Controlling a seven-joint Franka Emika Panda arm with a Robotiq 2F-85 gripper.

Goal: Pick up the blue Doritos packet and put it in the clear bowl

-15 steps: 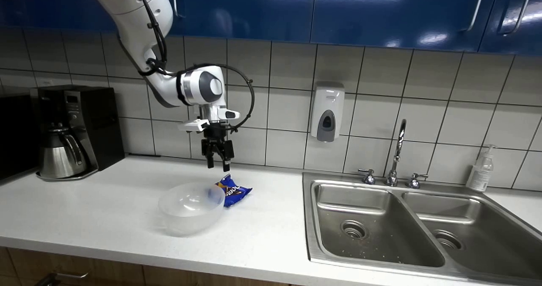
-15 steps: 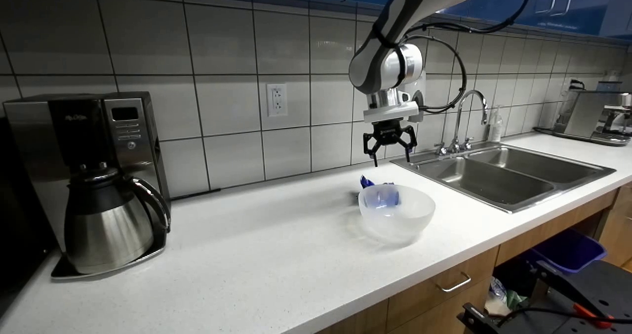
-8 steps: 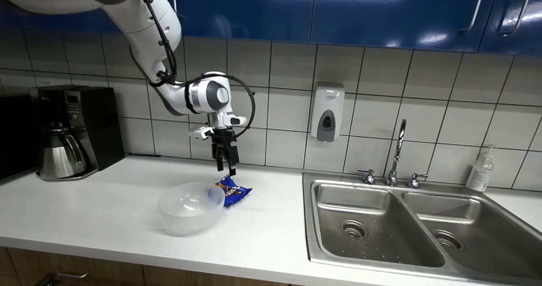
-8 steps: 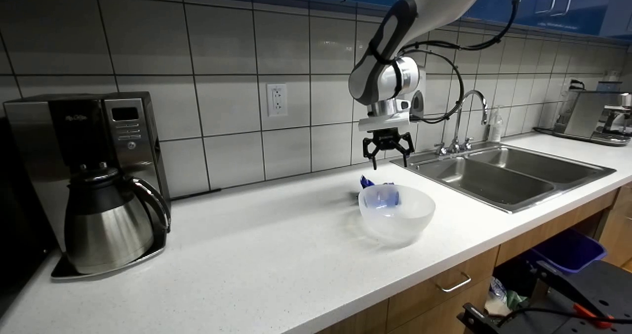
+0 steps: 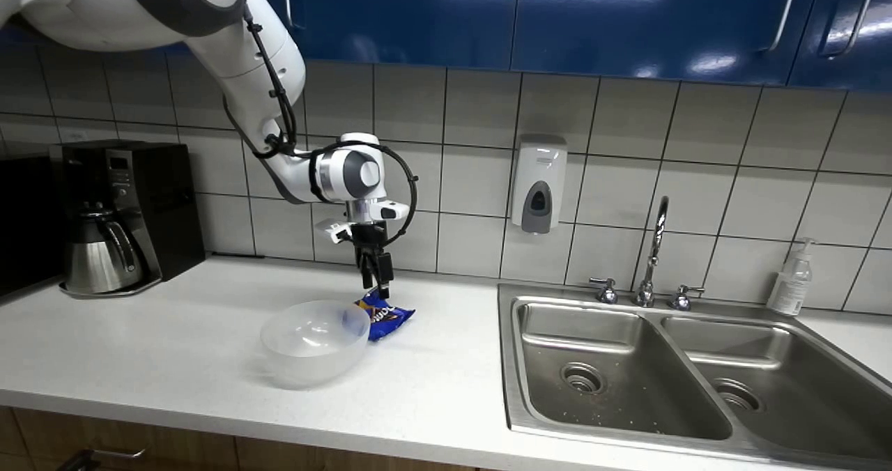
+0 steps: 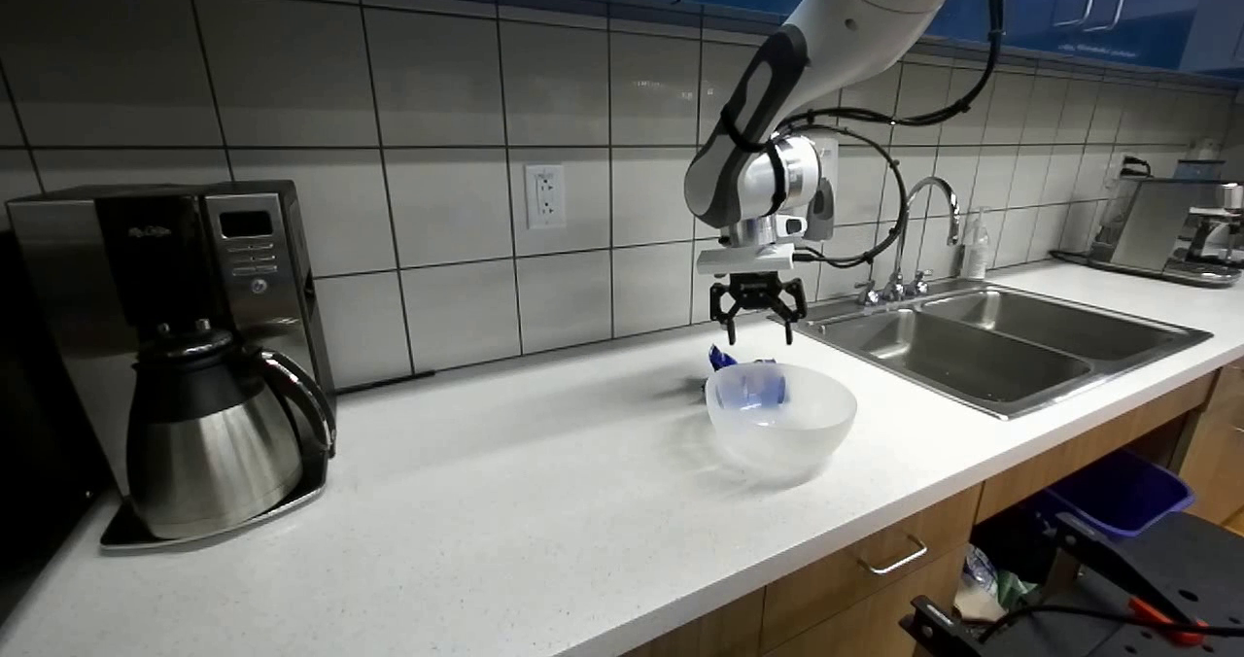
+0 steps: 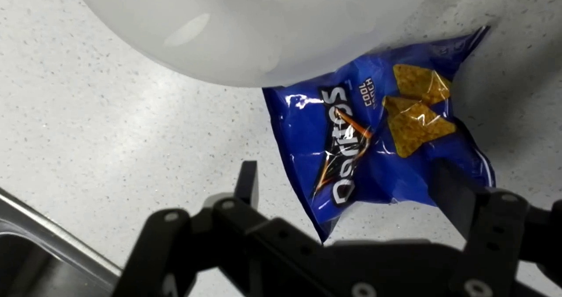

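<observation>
The blue Doritos packet point(image 5: 388, 320) lies on the counter against the clear bowl point(image 5: 306, 359), on its wall side. In an exterior view it shows mostly through the clear bowl point(image 6: 787, 443), with one blue corner of the packet point(image 6: 719, 358) past the rim. In the wrist view the clear bowl point(image 7: 263, 42) overlaps an edge of the Doritos packet point(image 7: 303, 134). The bowl looks empty. My gripper point(image 5: 375, 290) is open and points down just above the packet; it also shows in an exterior view point(image 6: 760, 338). In the wrist view its fingers point(image 7: 347, 169) stand apart with nothing held.
A steel double sink point(image 5: 512, 359) with a faucet point(image 5: 655, 248) is to the right of the packet. A coffee maker point(image 6: 262, 249) with a steel carafe point(image 6: 209, 453) stands at the left. The tiled wall point(image 5: 474, 178) rises close behind the gripper, with a soap dispenser point(image 5: 540, 182) on it.
My gripper has come down toward the packet and shifted a little to the right in an exterior view, staying open. The packet and bowl have not moved.
</observation>
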